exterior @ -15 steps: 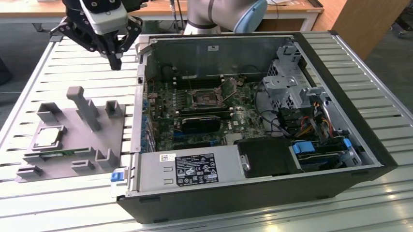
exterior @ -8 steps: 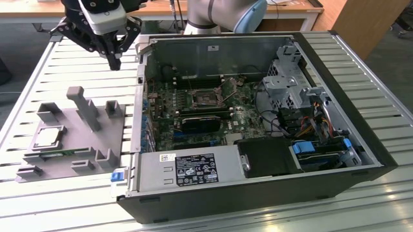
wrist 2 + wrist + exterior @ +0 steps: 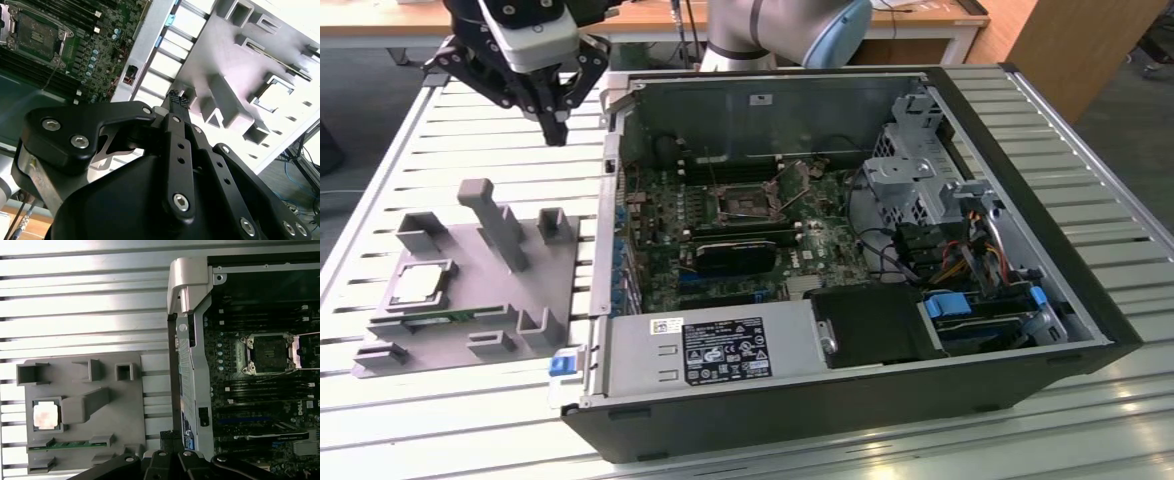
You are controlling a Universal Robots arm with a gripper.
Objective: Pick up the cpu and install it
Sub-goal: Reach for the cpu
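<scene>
The cpu (image 3: 420, 283) is a small square chip with a shiny top, lying flat in a recess of the grey holder (image 3: 467, 300) on the exterior view's left. Both wrist views also show the cpu (image 3: 274, 95) (image 3: 46, 416) in that recess. My gripper (image 3: 558, 132) hangs well above the slatted table, between the holder and the open computer case, far from the chip. Its black fingertips (image 3: 177, 96) are pressed together with nothing between them, so it is shut and empty. The motherboard's processor socket (image 3: 750, 205) (image 3: 270, 354) lies open with its frame lifted.
The black computer case (image 3: 854, 400) lies on its side with its wall (image 3: 187, 340) close beside my gripper. A green memory stick (image 3: 67, 444) sits in the holder's front slot. Tall grey posts (image 3: 494, 220) rise from the holder. Drive cages and cables (image 3: 961, 240) fill the case's right.
</scene>
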